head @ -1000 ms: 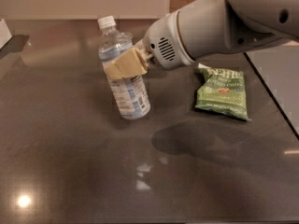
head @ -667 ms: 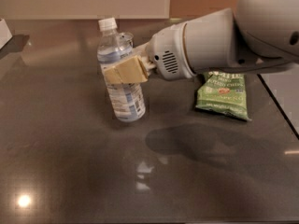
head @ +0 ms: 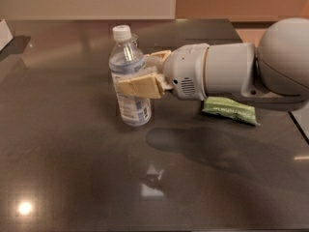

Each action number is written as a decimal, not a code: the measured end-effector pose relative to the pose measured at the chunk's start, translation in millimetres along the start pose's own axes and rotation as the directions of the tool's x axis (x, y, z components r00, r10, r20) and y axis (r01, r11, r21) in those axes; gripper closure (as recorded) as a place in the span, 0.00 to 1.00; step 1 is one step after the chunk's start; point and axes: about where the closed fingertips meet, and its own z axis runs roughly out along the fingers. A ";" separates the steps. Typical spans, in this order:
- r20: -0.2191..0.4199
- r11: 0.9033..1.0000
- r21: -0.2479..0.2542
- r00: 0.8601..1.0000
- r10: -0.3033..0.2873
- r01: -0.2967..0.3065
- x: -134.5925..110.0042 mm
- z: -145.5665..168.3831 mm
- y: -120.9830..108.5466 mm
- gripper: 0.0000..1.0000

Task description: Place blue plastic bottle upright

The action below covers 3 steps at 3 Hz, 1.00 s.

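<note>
The blue plastic bottle is a clear, pale-blue-tinted bottle with a white cap and a white-blue label. It stands almost upright on the dark tabletop, its base on or just above the surface. My gripper reaches in from the right and is shut on the bottle's middle, with one tan finger across the front and the other behind it. The white arm fills the right side of the view.
A green snack bag lies on the table just below my arm, partly hidden by it. A white object sits at the far left edge. The table's right edge runs near the frame's right side.
The arm has lowered and turned level, covering most of the green bag. The bottle has come from a slight tilt to nearly vertical, still in the gripper.
</note>
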 end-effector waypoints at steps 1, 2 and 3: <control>0.048 0.993 0.003 0.992 -0.118 0.118 10.4 -4.7 -5.9 1.00; 0.089 0.976 0.013 0.972 -0.219 0.219 21.2 -8.4 -12.0 1.00; 0.124 0.963 0.017 0.955 -0.268 0.268 29.1 -9.5 -15.4 1.00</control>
